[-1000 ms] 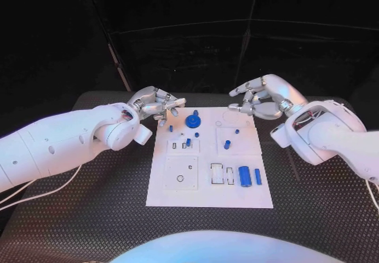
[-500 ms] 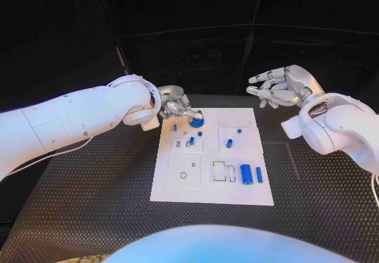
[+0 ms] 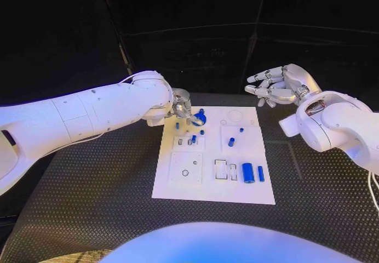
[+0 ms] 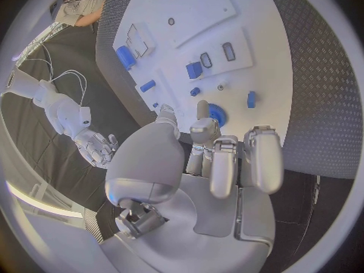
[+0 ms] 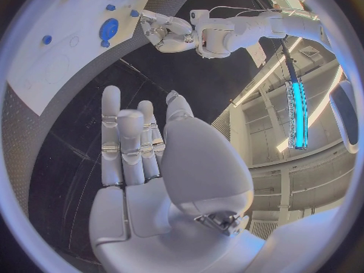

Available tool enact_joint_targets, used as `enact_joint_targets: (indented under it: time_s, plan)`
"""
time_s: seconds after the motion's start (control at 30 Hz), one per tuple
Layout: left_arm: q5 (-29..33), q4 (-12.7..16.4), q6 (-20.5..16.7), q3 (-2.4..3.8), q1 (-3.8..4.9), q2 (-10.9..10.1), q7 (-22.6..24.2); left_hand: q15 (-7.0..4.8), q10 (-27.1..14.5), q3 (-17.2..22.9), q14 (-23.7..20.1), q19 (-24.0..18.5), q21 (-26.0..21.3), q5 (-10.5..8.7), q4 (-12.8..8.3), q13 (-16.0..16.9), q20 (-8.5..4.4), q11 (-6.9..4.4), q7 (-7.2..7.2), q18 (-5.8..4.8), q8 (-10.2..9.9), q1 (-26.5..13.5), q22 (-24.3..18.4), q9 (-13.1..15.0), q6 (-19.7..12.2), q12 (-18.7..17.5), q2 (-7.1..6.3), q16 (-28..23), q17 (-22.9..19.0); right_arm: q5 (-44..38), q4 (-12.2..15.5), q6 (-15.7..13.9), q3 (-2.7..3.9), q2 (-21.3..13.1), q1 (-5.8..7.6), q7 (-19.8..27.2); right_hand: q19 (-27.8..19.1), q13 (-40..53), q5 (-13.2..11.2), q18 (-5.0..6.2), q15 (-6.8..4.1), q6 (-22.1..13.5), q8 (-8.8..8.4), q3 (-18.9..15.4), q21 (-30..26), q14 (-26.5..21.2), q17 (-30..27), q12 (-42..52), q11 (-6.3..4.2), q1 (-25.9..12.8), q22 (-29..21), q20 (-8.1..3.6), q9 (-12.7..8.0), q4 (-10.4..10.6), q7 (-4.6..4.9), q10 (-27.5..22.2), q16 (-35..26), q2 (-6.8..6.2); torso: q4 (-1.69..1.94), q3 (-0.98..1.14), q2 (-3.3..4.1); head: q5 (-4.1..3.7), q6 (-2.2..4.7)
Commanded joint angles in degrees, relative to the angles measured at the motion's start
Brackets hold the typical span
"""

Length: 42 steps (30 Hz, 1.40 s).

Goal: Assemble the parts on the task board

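Left hand (image 3: pixel 180 105) hovers over the round blue plastic gear (image 3: pixel 198 119) at the far end of the white task board (image 3: pixel 189 186), fingers apart, holding nothing; gear looks light, rigid, slick, best pinched across its toothed rim; right hand (image 3: pixel 278 85) open, well apart.

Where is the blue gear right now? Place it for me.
In the head view the blue gear sits at the far-left part of the task board, right beside the left hand.

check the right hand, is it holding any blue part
No, the right hand hangs beyond the task board with fingers spread and nothing in them.
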Motion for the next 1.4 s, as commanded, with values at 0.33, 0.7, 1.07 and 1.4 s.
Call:
enact_joint_targets:
  time_s: [0.33,0.7,1.07,1.4]
  plan:
    - [-2.45,-3.45,6.85,-1.38,0.12,3.29,-2.96,0.17,-0.46,-0.90,5.84,0.31,0.32,-0.36,0.04,0.29,0.26,0.52,0.60,-0.79,-0.83,-0.48,0.32,0.46,-2.43,0.33,0.45,0.17,15.06,-1.90,-0.51,1.07,0.04,1.04,0.10,-0.87,0.58,-0.43,0.84,0.73,-0.13,-0.55,0.18,-0.51,-0.80,0.03,-0.72,-0.37,0.24,-0.14,-0.45,-0.07,-0.07,0.06,0.11,-0.39,-1.32,-0.01,-0.11,-0.12,0.30,0.12,-0.40]
    - [-2.29,-4.52,8.65,-1.66,-0.01,5.07,-3.07,0.26,0.17,-1.00,5.84,0.68,0.75,-0.35,0.01,1.63,0.37,0.55,0.60,-0.94,-0.82,-0.34,1.11,0.71,-2.32,1.52,0.65,0.17,15.06,-1.99,-0.92,0.62,0.04,1.66,0.10,-0.80,0.58,-0.90,1.67,0.68,-0.07,-0.85,0.20,-0.76,-1.69,-0.60,-1.99,-0.63,0.36,0.12,-0.98,0.13,-0.05,0.16,0.22,-1.16,-3.18,-0.04,-0.06,-0.14,0.31,0.13,-0.40]
    - [-2.24,-5.03,10.42,-1.71,-0.11,5.66,-3.21,0.30,0.27,-0.96,5.84,0.68,0.88,-0.32,-0.20,2.19,0.50,0.54,0.57,-0.94,-0.80,1.35,1.34,1.28,-2.11,2.03,1.11,0.17,15.06,-2.00,-1.09,0.69,0.03,1.87,0.10,-0.96,0.57,-1.04,2.00,0.68,-0.04,-0.96,0.22,-0.82,-2.01,-0.82,-2.28,-0.65,0.39,0.22,-1.17,0.21,-0.04,0.20,0.26,-1.43,-3.70,-0.01,-0.10,-0.11,0.33,0.05,-0.40]
    - [-1.88,-5.46,11.60,-1.81,-0.36,6.15,-3.30,0.35,0.15,-0.90,5.84,0.64,0.90,-0.30,-0.29,2.30,0.56,0.57,0.59,-0.93,-0.88,2.53,1.42,1.64,-2.10,2.08,1.56,0.17,15.06,-2.00,-1.30,0.98,0.03,2.14,0.10,-1.08,0.64,-1.20,2.60,0.70,-0.01,-0.99,0.30,-0.82,-2.32,-0.88,-2.31,-0.62,0.41,0.43,-1.37,0.25,-0.02,0.23,0.27,-1.60,-4.00,0.08,-0.09,-0.10,0.35,0.03,-0.40]
